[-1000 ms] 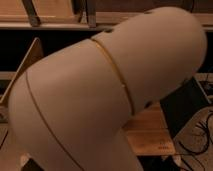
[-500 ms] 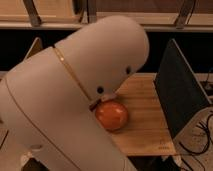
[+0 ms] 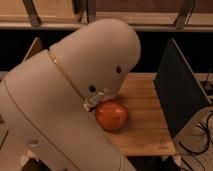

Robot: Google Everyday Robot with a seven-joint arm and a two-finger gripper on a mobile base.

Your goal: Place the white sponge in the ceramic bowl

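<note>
The white sponge is nowhere to be seen, so where it lies cannot be told. The ceramic bowl (image 3: 111,115) sits just below the middle of the view, and nothing can be made out inside it. From 9 to 12 o'clock the bowl is bordered by the arm (image 3: 75,95), whose white bulk fills the left half of the view. The gripper's opening and any load cannot be told.

The step in hand is judged to be either the fetch or the carry – it cannot be settled which. A drop over the bowl's middle would be called for next.

Bare wooden table (image 3: 145,127) is left open from 3 to 5 o'clock of the bowl. That room is bounded at 3 o'clock by an upright dark panel (image 3: 180,92), with cables (image 3: 200,137) beyond the table edge – a wide swing there would be risky.
</note>
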